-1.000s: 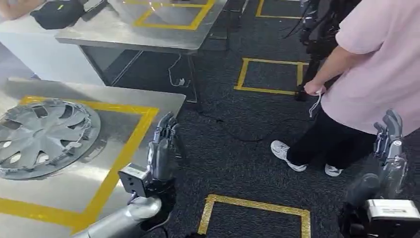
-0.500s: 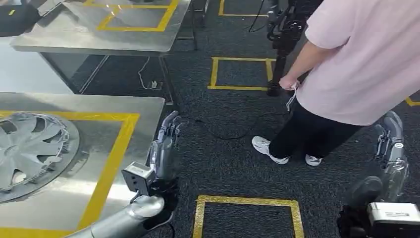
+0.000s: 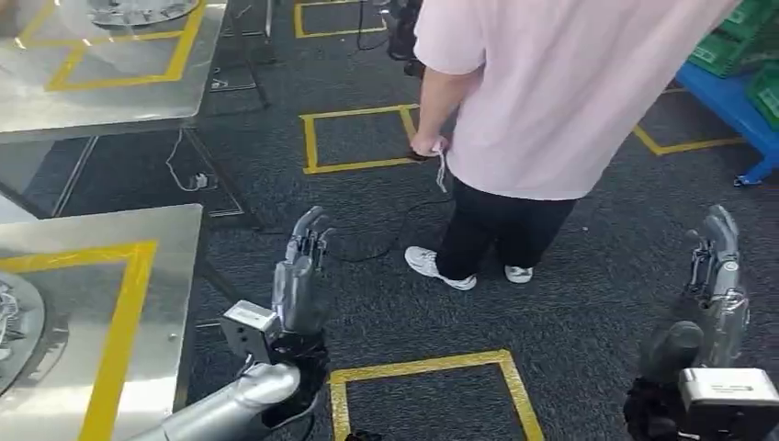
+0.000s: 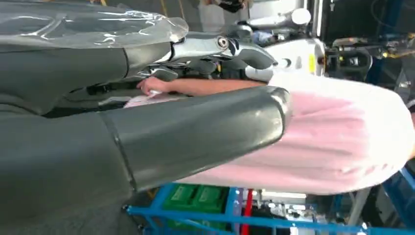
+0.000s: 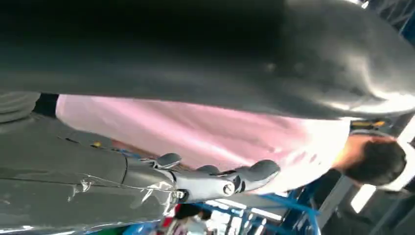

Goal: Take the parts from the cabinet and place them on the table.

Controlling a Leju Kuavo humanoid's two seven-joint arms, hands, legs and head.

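Wheel cover [image 3: 11,331] lies on the near counter [image 3: 174,276] at the picture's left edge, mostly cut off; only a curved grey slice shows, partly inside the yellow tape outline [image 3: 119,322]. A second round part [image 3: 142,11] sits on the far counter [image 3: 119,101], cropped by the top edge and too small to make out. Left robot hand [image 3: 299,276] is raised beside the near counter's edge over dark carpet, fingers straight and slightly apart, holding nothing. Right robot hand [image 3: 721,276] is raised at the far right, fingers extended, empty as well. Between them stands a person in a pink shirt [image 3: 570,83], head cut off, white shoes [image 3: 441,266] on the floor, a white cord [image 3: 441,170] dangling from one hand. Green crates [image 3: 735,46] sit on a blue rack [image 3: 735,110] at upper right, contents unreadable. Four yellow tape squares show on the carpet, most partly cropped or hidden.
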